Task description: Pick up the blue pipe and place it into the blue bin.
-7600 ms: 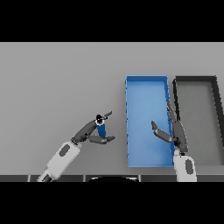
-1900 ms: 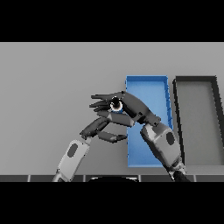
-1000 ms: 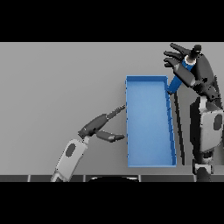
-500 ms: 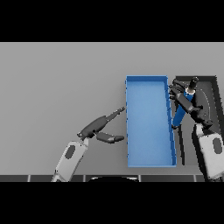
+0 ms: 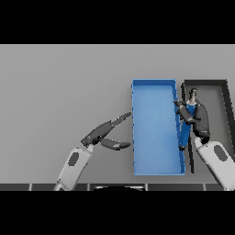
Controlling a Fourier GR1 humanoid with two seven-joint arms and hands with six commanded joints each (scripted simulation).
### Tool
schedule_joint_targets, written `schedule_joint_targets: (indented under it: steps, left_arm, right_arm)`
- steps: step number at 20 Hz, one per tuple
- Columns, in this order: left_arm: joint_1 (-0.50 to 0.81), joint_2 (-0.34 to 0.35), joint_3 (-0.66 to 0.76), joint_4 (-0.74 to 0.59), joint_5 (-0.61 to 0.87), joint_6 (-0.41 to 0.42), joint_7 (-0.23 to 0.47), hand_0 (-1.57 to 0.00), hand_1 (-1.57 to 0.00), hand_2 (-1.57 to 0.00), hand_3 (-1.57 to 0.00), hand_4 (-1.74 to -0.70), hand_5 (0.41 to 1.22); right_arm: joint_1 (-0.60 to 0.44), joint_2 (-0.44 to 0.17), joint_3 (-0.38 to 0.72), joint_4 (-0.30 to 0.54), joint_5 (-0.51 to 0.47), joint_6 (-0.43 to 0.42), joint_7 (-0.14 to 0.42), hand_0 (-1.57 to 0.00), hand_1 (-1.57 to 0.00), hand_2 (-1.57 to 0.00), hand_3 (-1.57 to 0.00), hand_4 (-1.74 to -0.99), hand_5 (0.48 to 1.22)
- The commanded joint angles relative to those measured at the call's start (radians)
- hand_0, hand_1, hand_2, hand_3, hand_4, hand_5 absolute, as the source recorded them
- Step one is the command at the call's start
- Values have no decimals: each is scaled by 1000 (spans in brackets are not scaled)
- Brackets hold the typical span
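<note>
The blue pipe (image 5: 185,132) hangs slanted, its dark end (image 5: 193,94) pointing away from me. My right hand (image 5: 199,118) is shut on its upper part, fingers (image 5: 182,111) curled round it. The pipe hangs over the border between the blue bin (image 5: 156,163) and the dark bin, its lower end over the blue bin's right wall. My left hand (image 5: 102,133) is open over the table just left of the blue bin, fingers stretched toward the bin's left wall, holding nothing.
A dark bin (image 5: 215,94) stands directly right of the blue bin, their walls side by side. My right forearm (image 5: 215,160) lies over the dark bin's near part. Grey table (image 5: 59,87) spreads to the left and far side.
The pipe passed from my left hand to my right, which carried it up and to the right. Since half a second ago, the right hand has come down a little, toward the blue bin's right wall.
</note>
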Motion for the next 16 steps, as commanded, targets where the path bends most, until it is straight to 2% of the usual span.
schedule_joint_targets:
  steps: [1,3,5,8,11,16]
  left_arm:
    - [-1,-4,-5,-5,-4,4,1,1,1,1,1,-878,422]
    - [7,-7,-11,-15,0,1,4,1,1,1,1,-878,427]
    - [15,0,-9,-15,1,-1,-3,1,1,1,1,-879,430]
    - [19,-3,-9,-21,6,1,1,1,1,1,1,-886,428]
    - [24,-8,-16,-35,3,4,8,1,1,1,1,-885,426]
    - [24,-4,-12,-25,-4,10,3,1,1,1,1,-887,429]
  right_arm:
    - [-12,-23,32,10,-19,-15,32,-937,-855,-856,-504,-1503,1221]
    - [-47,-65,98,36,-53,7,30,-599,-547,-548,-322,-1337,1221]
    - [-84,-114,173,55,-66,59,33,-383,-350,-350,-206,-1219,1137]
    - [-138,-222,344,89,-187,83,53,-196,-179,-179,-105,-1110,979]
    - [-212,-295,472,108,-290,72,53,-100,-91,-91,-53,-1071,868]
    - [-332,-324,627,124,-349,56,53,-32,-29,-29,-17,-1038,734]
